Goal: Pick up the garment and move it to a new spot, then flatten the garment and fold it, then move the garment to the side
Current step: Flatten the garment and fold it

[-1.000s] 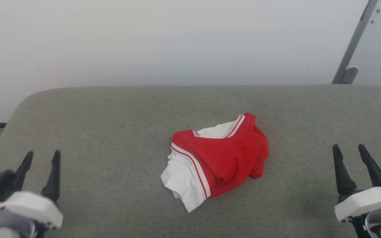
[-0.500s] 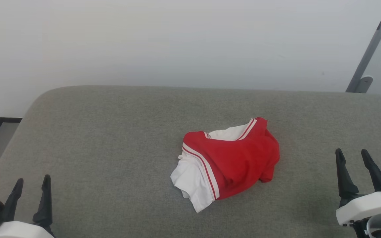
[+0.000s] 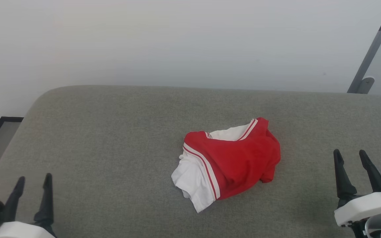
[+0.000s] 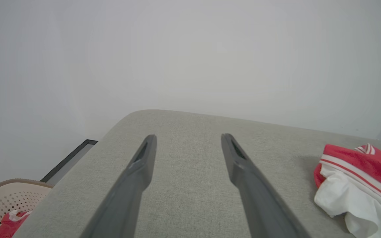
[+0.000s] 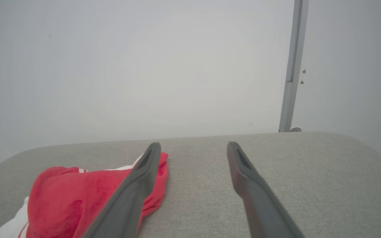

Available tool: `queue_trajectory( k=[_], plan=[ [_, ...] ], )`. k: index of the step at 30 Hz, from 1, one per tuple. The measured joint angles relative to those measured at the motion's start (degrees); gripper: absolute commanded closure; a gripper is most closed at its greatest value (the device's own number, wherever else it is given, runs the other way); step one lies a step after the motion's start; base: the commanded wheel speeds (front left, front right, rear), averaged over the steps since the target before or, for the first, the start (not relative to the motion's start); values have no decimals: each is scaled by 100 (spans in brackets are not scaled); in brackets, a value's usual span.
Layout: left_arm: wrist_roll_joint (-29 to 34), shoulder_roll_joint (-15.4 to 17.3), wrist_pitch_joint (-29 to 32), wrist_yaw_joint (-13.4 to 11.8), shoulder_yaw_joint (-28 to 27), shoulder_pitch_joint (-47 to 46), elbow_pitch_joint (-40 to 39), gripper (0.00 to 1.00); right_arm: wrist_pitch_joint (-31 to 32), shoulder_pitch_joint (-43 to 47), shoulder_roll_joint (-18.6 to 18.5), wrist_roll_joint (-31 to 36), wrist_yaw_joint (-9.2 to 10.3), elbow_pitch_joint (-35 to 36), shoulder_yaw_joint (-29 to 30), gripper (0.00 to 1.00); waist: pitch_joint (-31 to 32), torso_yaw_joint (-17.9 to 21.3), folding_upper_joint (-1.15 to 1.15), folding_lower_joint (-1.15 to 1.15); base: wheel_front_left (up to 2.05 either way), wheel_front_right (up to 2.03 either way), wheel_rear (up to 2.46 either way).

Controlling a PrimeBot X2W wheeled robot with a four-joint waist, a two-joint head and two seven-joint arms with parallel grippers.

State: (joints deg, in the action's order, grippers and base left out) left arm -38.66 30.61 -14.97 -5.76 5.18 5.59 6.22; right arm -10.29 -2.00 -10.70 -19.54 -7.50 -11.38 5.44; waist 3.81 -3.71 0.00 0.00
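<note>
**Entry: start state, nothing gripped.**

Pale wall (image 3: 177,39) backs the setup. Below it is a grey fabric-covered counter (image 3: 111,132) with rounded corners, the largest working surface.

The jersey T-shirt (image 3: 230,162) has a red body, a white sleeve and red-and-white striped trim. It lies bunched in 1 heap slightly right of the counter's middle, with the sleeve spilling toward the near left. No chest lettering is visible; it is probably folded inside. Judgement: the pick-up has not begun, and nothing is flattened or folded.

The left pincer (image 3: 35,177) sits at lower left and the right pincer (image 3: 349,152) at lower right. Each has its 2 fingers spread apart and holds nothing. Both are well apart from the shirt, the right one nearer. Likely reason for the flanking pose: it keeps the heap unobstructed for the head camera and lets either arm reach in.

View comparison:
- The head view gives the layout from above: the heap sits between the 2 arms, with bare counter all round it.
- The left wrist view takes the shirt from its sleeve side (image 4: 359,178). It adds a pale perforated basket (image 4: 8,201) low beyond the counter's corner, with red-and-white cloth (image 4: 7,224) inside.
- The right wrist view takes the red side (image 5: 78,195) and shows how high the heap stands. 1 finger overlaps the shirt in the picture, but the head view shows a clear gap between them.
- The right wrist view also follows the grey post (image 5: 293,66) down to its foot behind the counter.
</note>
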Motion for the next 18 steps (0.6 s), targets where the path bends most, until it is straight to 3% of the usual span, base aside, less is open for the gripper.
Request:
queue_trajectory(
  k=[8,18],
  plan=[
    [-120,112,580,259,281,-237,-291,0,8,-8,-8,-1,0,52,-18,0,-104,108,0,0,0,0,0],
    [-264,328,2018,615,1012,-1113,-762,0,-31,-225,-20,-47,0,38,-168,0,-429,487,0,0,0,0,0]
  ],
)
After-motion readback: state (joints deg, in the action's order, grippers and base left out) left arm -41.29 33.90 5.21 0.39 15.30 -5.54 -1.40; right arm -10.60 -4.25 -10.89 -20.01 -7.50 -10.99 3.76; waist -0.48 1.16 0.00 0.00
